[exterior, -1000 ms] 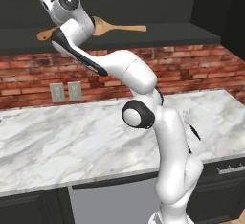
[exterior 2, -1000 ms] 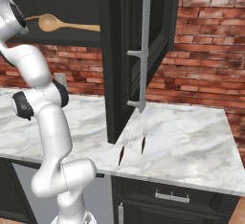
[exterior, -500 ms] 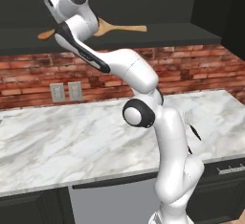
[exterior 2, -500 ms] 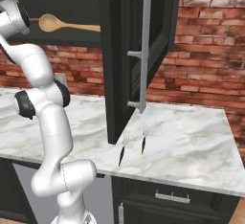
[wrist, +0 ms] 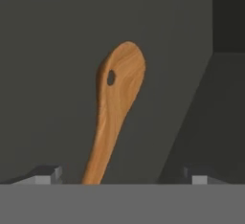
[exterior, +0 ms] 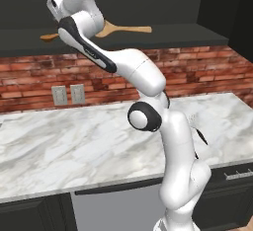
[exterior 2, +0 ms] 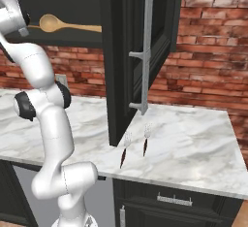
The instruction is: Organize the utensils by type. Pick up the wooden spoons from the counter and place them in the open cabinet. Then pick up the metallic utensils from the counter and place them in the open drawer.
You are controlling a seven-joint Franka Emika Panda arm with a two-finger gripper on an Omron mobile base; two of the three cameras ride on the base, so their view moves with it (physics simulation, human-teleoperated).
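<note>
Hand view: the gripper (wrist: pixel 122 176) stands with its two fingertips (wrist: pixel 48 174) spread wide apart and released, holding nothing. Between them, but touching neither, lies the smaller orange-brown wooden spoon (wrist: pixel 115 113) on the dark flat shelf of the open cabinet (wrist: pixel 57 50); its handle runs toward the hand and its narrow bowl, pierced by a small hole, points left along the shelf.

Left base view: the arm reaches high and to the left, the hand at the cabinet's shelf edge. The tip of the orange-brown spoon shows just left of the wrist, and the larger light-tan wooden spoon (exterior: pixel 123 28) lies flat on the same shelf to the right, round bowl near the hand, handle pointing right.

Right base view: the large spoon rests on the shelf beside the open black door. Below, on the white marble counter (exterior 2: pixel 193 143), the two metallic forks (exterior 2: pixel 124 149) and (exterior 2: pixel 146 140) lie side by side near the front edge, silver pronged heads far, thin dark handles near.

Judged step: both wooden spoons appear placed, so the cabinet stage looks complete. The next move calls for drawing the hand clear of the shelf without dragging the spoon, then descending to the forks; their thin handles will need a low, well-centred pinch.
</note>
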